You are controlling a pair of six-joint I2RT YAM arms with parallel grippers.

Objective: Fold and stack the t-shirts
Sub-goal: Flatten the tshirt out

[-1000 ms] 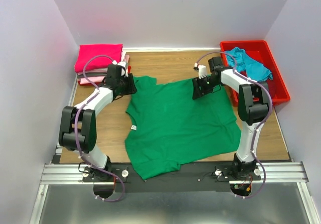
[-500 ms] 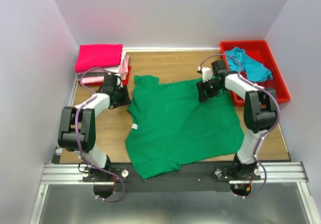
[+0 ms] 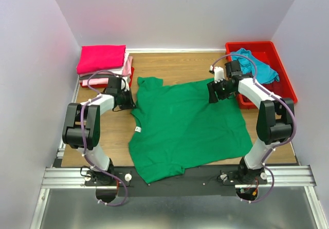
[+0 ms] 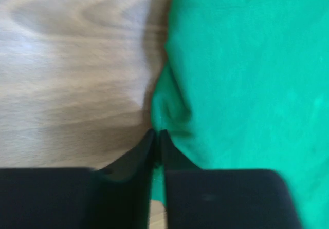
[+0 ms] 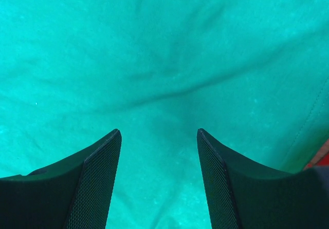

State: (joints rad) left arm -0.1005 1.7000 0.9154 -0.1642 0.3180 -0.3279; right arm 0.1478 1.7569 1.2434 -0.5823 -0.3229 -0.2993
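From where I stand, the bench is a wood-grain top in a warm light brown, its grain running left to right. Three plain pale walls box it in: the left wall, the far wall and the right wall, all a cool white with a lilac cast. A thin white strip runs along the foot of the far wall where it meets the bench. Along the near edge lies a silver slotted metal rail, and nearer still a dull grey metal sheet. The light is soft and even, with faint shadows. The left wall carries a pinkish glow towards its far corner.
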